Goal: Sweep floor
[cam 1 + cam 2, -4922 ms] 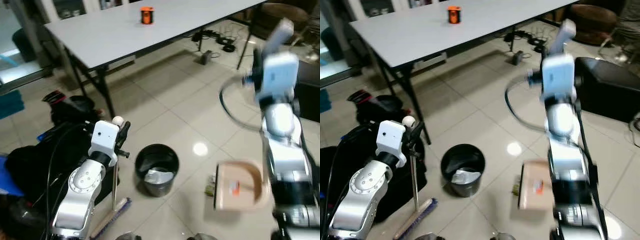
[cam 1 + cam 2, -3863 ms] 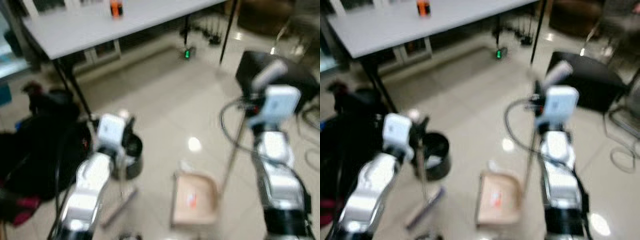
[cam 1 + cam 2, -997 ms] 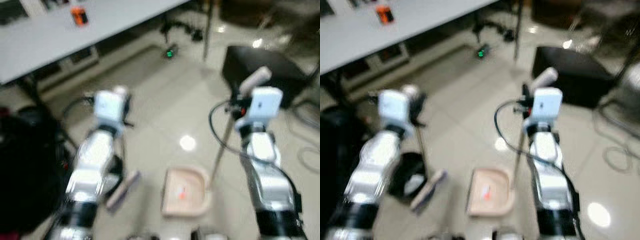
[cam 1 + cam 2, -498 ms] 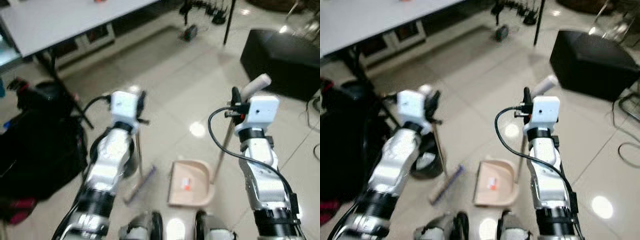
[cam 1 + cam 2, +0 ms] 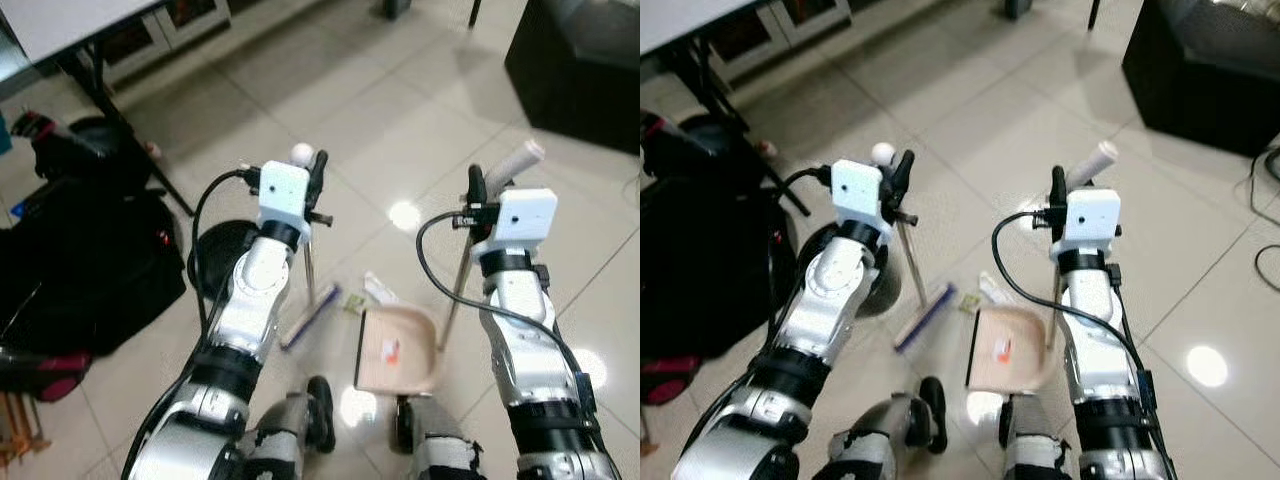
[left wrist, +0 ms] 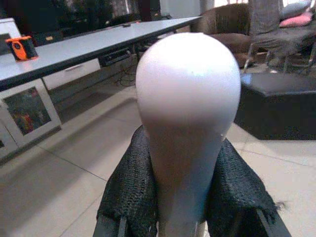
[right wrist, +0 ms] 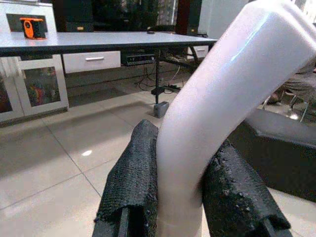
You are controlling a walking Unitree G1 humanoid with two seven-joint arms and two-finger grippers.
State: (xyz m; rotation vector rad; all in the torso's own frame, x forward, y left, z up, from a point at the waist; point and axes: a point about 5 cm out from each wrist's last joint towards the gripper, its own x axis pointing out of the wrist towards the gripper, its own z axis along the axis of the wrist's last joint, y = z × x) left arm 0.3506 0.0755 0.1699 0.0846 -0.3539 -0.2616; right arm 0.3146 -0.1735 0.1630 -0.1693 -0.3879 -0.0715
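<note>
Broom [image 5: 312, 310] now nears dustpan [image 5: 396, 350]; left gripper [image 5: 314, 180] clamps its handle.

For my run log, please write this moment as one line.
left gripper: shut on broom handle | right gripper: shut on dustpan handle | broom head beside dustpan, litter between

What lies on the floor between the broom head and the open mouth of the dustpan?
Only the litter itself: a few scraps lie between the broom head and the dustpan. Nothing else blocks the sweep.
</note>
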